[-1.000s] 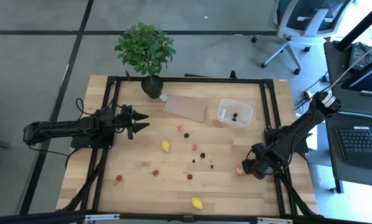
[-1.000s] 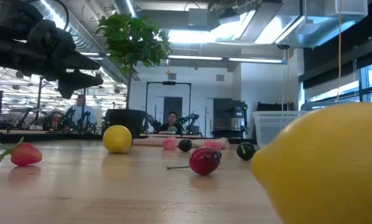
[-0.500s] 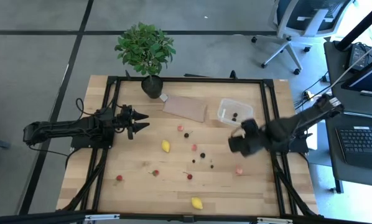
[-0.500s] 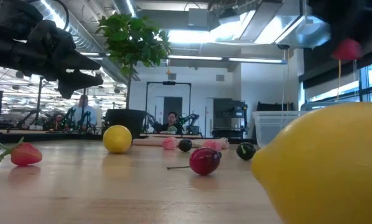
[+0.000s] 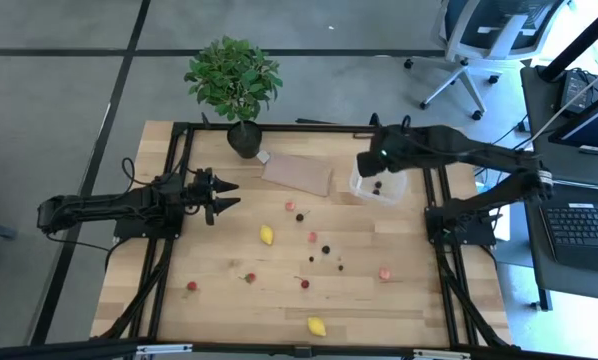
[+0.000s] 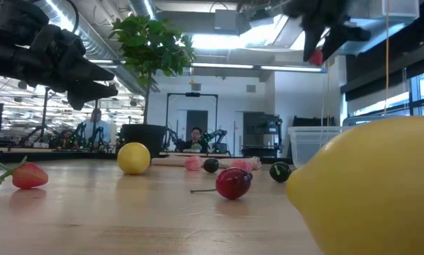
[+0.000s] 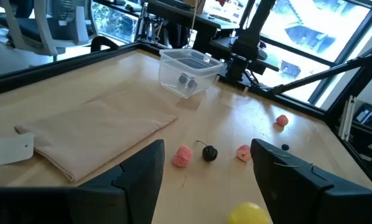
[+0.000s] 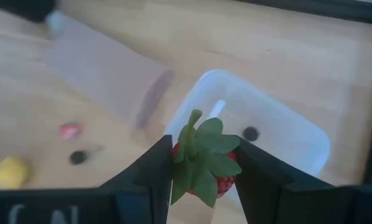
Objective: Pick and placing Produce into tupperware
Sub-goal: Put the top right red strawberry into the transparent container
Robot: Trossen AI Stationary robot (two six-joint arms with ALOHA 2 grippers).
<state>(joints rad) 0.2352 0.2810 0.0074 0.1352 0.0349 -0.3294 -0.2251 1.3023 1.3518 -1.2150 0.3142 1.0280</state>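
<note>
The clear tupperware (image 5: 387,190) stands at the table's far right with two dark pieces inside (image 8: 251,133). My right gripper (image 5: 372,160) hangs above its far left corner, shut on a red strawberry (image 8: 201,163) with green leaves. Loose produce lies on the wood: a lemon (image 5: 267,235) mid-table, another (image 5: 317,326) at the near edge, several red berries (image 5: 250,277) and dark cherries (image 5: 326,249). My left gripper (image 5: 229,195) waits open at the table's left, above the wood, pointing level toward the right. My right gripper pinches the strawberry's two red sides (image 8: 228,182) between its two fingers, the leafy cap (image 8: 204,152) facing the wrist. The fingers slant steeply down from above. The berry (image 6: 315,57) is lifted clear, high over the tupperware's opening.
A flat brown sheet (image 5: 299,173) lies left of the tupperware. A potted plant (image 5: 234,80) stands at the far edge. A black frame (image 5: 309,128) rims the table. A pink berry (image 5: 384,273) lies near right. The near lemon (image 6: 371,191) fills the low view's right.
My right gripper has risen from the near right of the table, beside the pink berry, and swung toward the far edge, carrying the strawberry up to a spot over the tupperware. It has tipped more steeply downward. The pink berry has stayed in place.
</note>
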